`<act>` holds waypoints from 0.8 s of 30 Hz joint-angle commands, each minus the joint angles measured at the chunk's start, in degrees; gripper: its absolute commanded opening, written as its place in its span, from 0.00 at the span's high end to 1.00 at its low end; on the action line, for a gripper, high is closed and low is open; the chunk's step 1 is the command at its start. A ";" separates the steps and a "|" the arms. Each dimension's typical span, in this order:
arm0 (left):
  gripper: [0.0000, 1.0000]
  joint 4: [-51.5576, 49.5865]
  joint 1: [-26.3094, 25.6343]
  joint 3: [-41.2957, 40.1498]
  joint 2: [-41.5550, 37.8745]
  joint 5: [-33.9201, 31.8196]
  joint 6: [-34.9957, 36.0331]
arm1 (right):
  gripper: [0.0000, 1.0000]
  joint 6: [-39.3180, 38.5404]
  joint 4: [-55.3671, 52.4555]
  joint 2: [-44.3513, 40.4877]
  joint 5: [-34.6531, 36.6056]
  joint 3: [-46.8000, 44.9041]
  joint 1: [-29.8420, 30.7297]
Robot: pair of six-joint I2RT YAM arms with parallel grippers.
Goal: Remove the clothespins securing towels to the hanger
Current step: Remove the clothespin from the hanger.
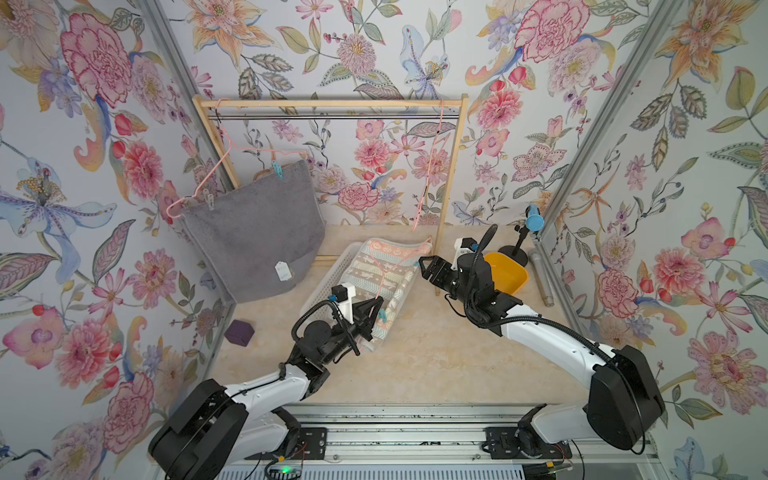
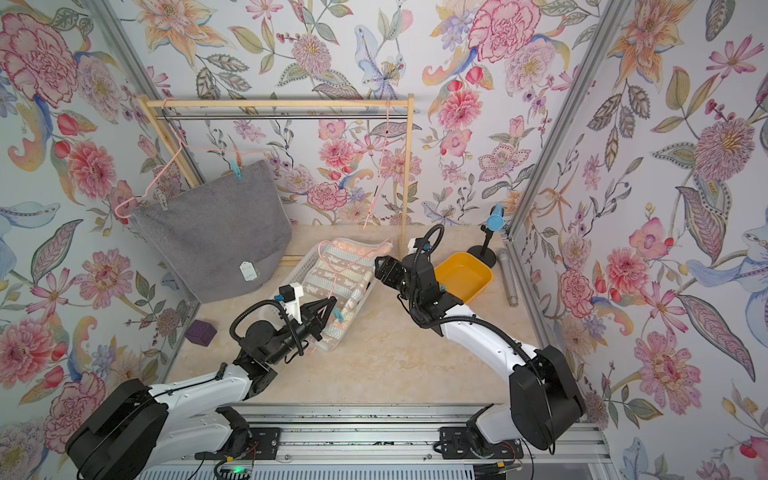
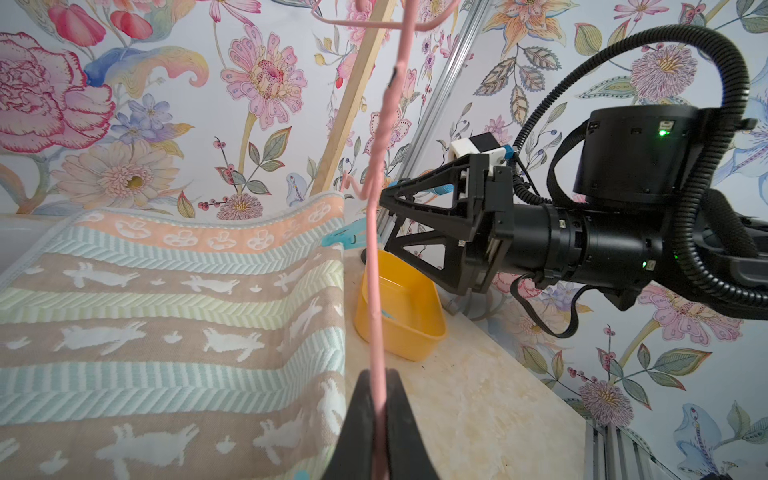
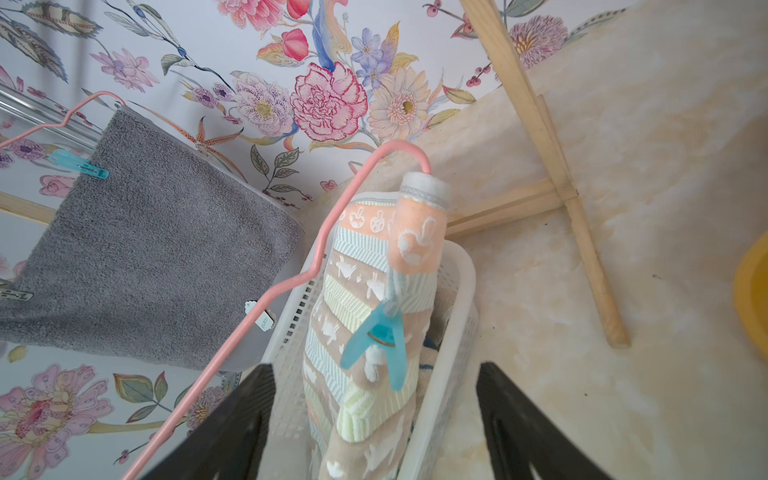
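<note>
Two teal pins (image 4: 380,336) clip the striped towel (image 3: 166,311) to a pink hanger (image 3: 376,249) that sags over the white basket (image 4: 453,332) near the middle of the tabletop (image 1: 436,353). Seen from the top, one pin sits at the towel's two-o'clock edge, just ahead of the right gripper (image 4: 375,368). The second pin (image 1: 382,316) is at its six-o'clock end, beside the left gripper (image 3: 379,386). The left gripper is clamped on the hanger wire, holding it up off the basket. The right gripper's jaws are spread wide, with the near pin centred ahead of them and apparently untouched. That pin should be light, stiff and sprung, its smooth plastic liable to slip. The place to take it is across the two splayed tail legs, squeezing them together so the mouth lets go, then drawing it off away from the wire. The towel is soft and will give, and the thin wire will likely flex, so the left grip matters as a brace. At ten o'clock the grey towel (image 1: 257,232) hangs from the rack (image 1: 328,103) on another hanger. It has one teal pin (image 1: 277,169) at its top edge and a pale pin (image 1: 210,200) at its nine-o'clock corner, both yet to come off. The yellow bin (image 1: 505,270) at two o'clock, behind the right arm, looks the likely drop for freed pins.
</note>
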 commanded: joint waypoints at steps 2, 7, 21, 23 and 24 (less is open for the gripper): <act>1.00 0.26 -1.19 0.92 0.46 -0.61 1.16 | 0.23 3.36 -1.19 2.22 -2.01 1.94 -0.16; 1.00 0.07 -1.35 0.87 0.57 -0.58 1.24 | 0.29 5.62 0.73 3.50 -3.80 1.38 -0.51; 1.00 -0.04 -1.91 1.84 1.15 -0.66 1.60 | 0.41 10.51 4.13 6.12 -6.75 1.18 -2.43; 1.00 0.00 -1.98 1.76 1.25 -0.79 1.60 | 0.45 11.63 4.58 6.68 -7.49 1.04 -2.68; 1.00 0.08 -2.11 1.75 1.25 -0.81 1.62 | 0.47 12.03 5.08 6.83 -7.77 0.78 -2.77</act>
